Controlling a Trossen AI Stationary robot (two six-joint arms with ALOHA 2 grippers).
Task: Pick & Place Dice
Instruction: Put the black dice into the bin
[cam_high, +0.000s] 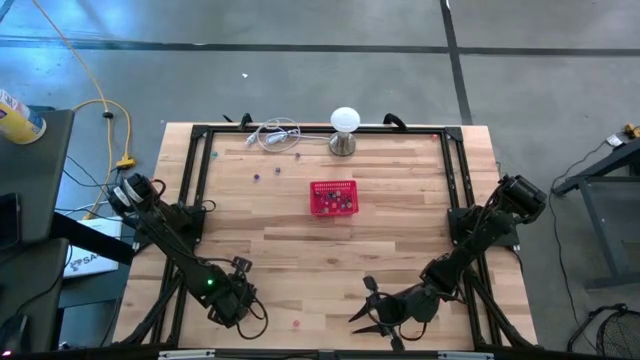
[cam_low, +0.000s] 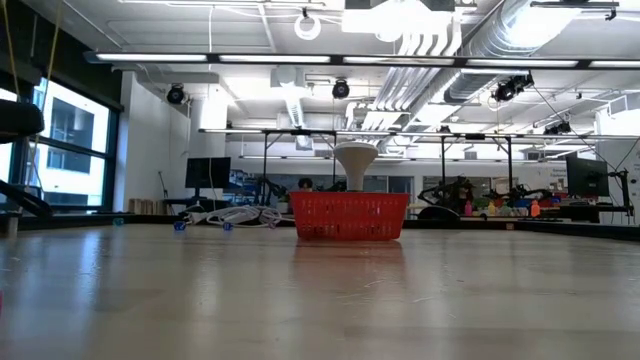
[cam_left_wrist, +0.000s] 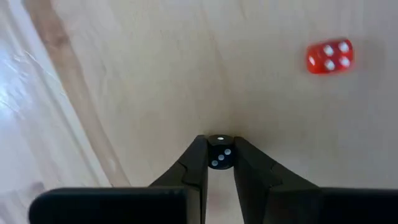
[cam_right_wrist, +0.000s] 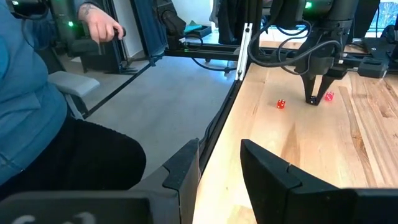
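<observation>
Dark die (cam_left_wrist: 219, 155) pinched between left gripper (cam_left_wrist: 219, 163) jaws, lower faces hidden

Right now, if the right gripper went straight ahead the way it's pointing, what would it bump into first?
Probably nothing on the table. The right gripper, open and empty, points along the table edge. Bare wood lies ahead; the red dice and left gripper sit off to one side, though depth is unclear.

The middle of the worktop (cam_high: 330, 255) is bare and wide. Far back stand a red basket (cam_high: 333, 197), a white lamp (cam_high: 344, 131) and a cable (cam_high: 272, 135), close together.
</observation>
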